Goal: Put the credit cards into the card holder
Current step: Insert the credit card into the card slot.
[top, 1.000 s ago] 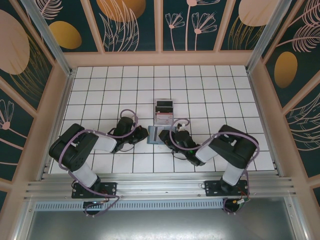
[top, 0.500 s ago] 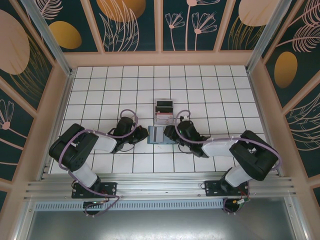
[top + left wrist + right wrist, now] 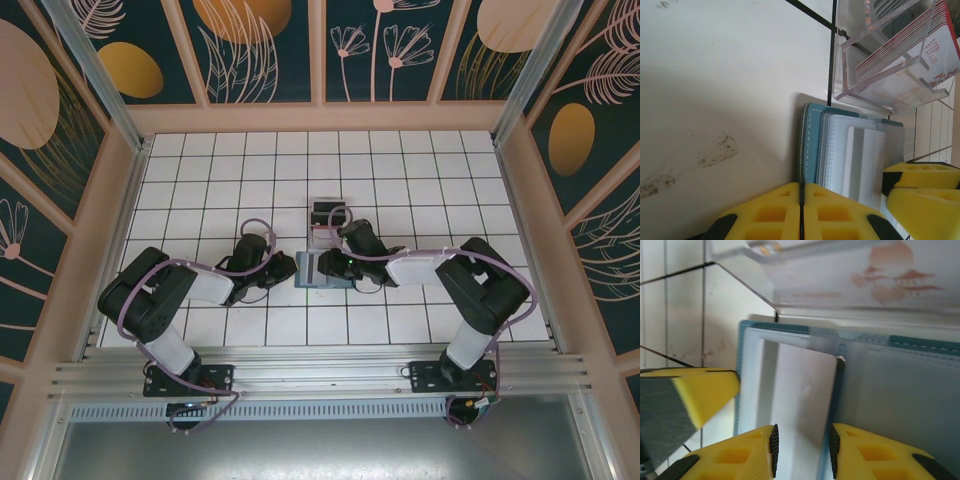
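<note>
The teal card holder lies open on the tiles between the two arms, with its light blue pockets facing up. My left gripper is shut on the thin left edge of its cover, the yellow fingers pressed together. A pale grey credit card lies lengthwise over the left half of the holder. My right gripper is part open over the card's right edge. From the left wrist, the same card lies beside the right fingers.
A clear plastic box holding more red-and-white cards stands just behind the holder, almost touching its far edge. White tiles stretch on all sides, and wooden walls ring the floor.
The right arm has swung its elbow inward and now reaches the holder from the back right. Its gripper has stayed over the holder. The left arm has not moved.
</note>
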You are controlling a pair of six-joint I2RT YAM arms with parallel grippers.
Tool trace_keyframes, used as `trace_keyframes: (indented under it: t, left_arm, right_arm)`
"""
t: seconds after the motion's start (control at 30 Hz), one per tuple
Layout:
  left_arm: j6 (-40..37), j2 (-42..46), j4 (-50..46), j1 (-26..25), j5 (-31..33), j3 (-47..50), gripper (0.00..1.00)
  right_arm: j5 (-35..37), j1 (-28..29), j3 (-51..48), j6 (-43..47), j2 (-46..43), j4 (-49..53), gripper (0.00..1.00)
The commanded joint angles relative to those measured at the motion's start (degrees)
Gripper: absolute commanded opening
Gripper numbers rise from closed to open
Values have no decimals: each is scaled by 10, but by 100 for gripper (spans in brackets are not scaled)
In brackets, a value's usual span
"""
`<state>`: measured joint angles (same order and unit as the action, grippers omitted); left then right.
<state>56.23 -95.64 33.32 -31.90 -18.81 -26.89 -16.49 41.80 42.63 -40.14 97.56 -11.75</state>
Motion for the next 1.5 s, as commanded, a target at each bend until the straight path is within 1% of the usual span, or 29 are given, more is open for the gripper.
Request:
trace_keyframes:
  t: [0.0, 0.13, 0.23, 0.3, 0.37, 0.43, 0.53, 0.67, 0.73, 0.83, 0.93, 1.13, 1.27, 1.33, 1.4, 1.43, 1.47]
  left_arm:
    - [-2, -22, -50, -14, -13, 19, 10]
    - [-1, -22, -48, -15, -14, 19, 10]
    - [3, -22, -39, -15, -16, 20, 10]
    - [5, -39, -35, -14, -19, 21, 10]
    - [6, -37, -34, -14, -20, 22, 9]
    - [6, -34, -36, -15, -20, 22, 6]
    - [5, -29, -38, -15, -18, 24, 5]
    - [5, -29, -40, -16, -15, 27, 5]
    - [1, -29, -50, -15, -13, 29, 5]
    - [-5, -1, -76, -16, 2, 28, 5]
    - [-9, 21, -99, -15, 15, 28, 4]
    - [1, 78, -125, -16, 25, 42, 3]
    - [-5, 114, -164, -15, 49, 49, 2]
    - [-7, 124, -179, -16, 52, 49, 4]
    - [-17, 135, -214, -16, 69, 40, 10]
    - [-22, 142, -236, -16, 82, 32, 14]
    - [-25, 148, -256, -15, 95, 26, 21]
  right_arm:
    - [-5, -4, 22, 24, 17, 39, 36]
    - [-12, 2, 34, 26, 31, 41, 36]
    - [-5, 14, 53, 30, 38, 50, 36]
    - [-1, 20, 72, 35, 47, 64, 36]
    - [11, 25, 96, 42, 57, 85, 36]
    - [22, 31, 127, 57, 75, 127, 35]
    - [40, 45, 156, 70, 90, 159, 35]
    - [69, 60, 177, 82, 97, 198, 36]
    - [72, 62, 168, 80, 81, 195, 36]
    - [79, 62, 162, 79, 57, 197, 36]
    - [77, 62, 180, 87, 65, 223, 36]
    - [32, 68, 177, 62, 70, 184, 36]
    - [50, 66, 172, 66, 53, 188, 37]
    - [59, 66, 164, 70, 42, 190, 38]
    - [67, 65, 159, 76, 34, 199, 40]
    - [72, 64, 153, 76, 25, 199, 40]
    - [74, 63, 146, 76, 14, 194, 40]
